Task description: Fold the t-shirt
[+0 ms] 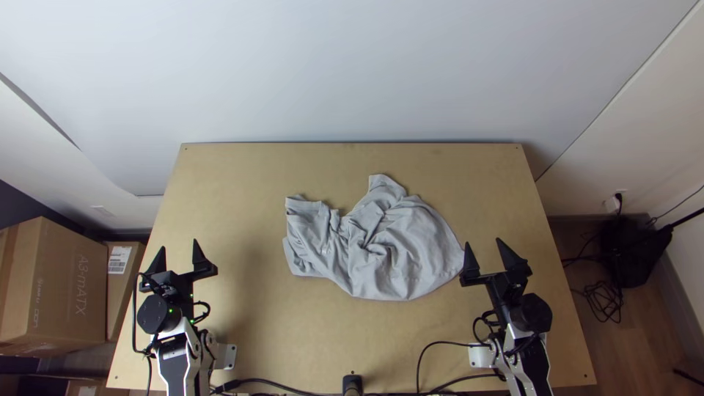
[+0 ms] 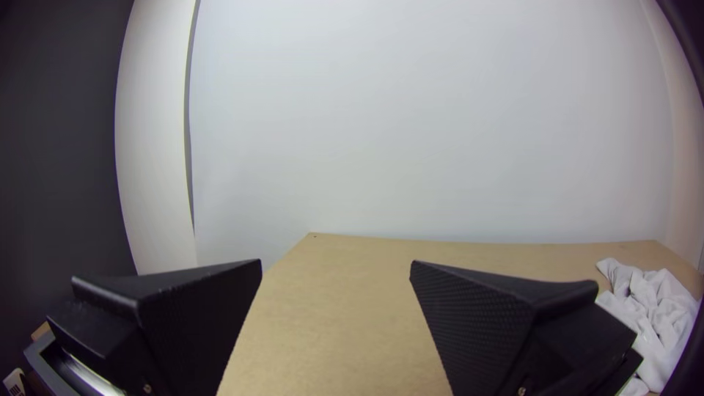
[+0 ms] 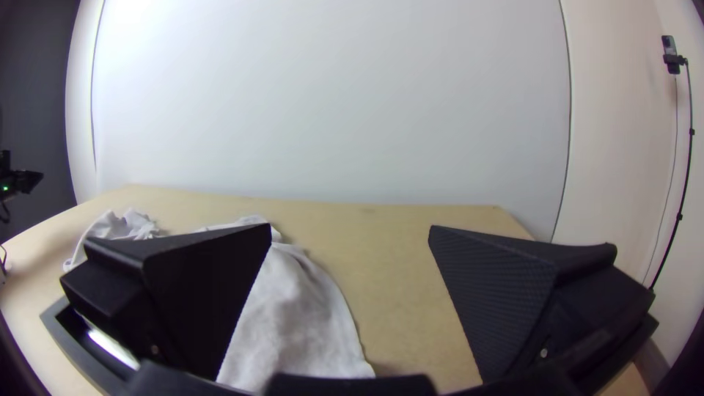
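Left gripper was held open over the left side of the table, well apart from the cloth. Right gripper was held open near the t-shirt. Grey shirt was bunched and wrinkled mid-table, ahead of a pale wall.

T-shirt partly hid by R gripper jaws, R wrist view; box cut off, top view's L edge.

The left black gripper with tapering fingers is spread open, its white-and-black jointed arm behind it; the matching right black gripper also gapes, its white-and-black arm behind.
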Robot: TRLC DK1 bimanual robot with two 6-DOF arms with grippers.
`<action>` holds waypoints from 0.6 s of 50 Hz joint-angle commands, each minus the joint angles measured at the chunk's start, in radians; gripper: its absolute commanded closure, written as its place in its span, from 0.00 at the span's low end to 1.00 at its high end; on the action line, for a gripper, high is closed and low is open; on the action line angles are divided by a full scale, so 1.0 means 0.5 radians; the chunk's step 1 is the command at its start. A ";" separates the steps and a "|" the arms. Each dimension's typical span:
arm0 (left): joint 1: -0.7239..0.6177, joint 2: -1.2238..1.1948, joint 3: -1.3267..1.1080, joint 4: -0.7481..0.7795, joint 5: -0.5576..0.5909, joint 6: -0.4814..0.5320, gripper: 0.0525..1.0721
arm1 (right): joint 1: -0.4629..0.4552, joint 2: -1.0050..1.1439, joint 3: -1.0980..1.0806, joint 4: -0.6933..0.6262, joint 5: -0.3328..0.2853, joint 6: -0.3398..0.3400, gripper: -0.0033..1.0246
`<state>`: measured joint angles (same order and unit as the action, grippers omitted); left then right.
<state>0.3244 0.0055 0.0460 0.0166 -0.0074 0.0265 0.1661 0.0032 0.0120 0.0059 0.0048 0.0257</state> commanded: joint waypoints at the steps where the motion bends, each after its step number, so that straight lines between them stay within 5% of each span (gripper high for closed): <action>1: 0.008 -0.011 0.012 -0.045 0.015 -0.013 0.04 | -0.047 -0.019 0.016 -0.030 0.030 -0.002 0.04; 17: 0.002 0.096 0.417 -0.162 0.018 -0.013 0.04 | -0.157 0.058 0.338 0.102 0.024 -0.101 0.04; 30: -0.008 0.498 0.985 -0.346 0.018 -0.081 0.04 | -0.124 0.791 1.047 0.102 0.012 -0.122 0.04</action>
<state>0.3244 0.1848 0.4232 -0.1265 -0.0067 0.0109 0.0914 0.2821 0.4076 0.0444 0.0109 -0.0128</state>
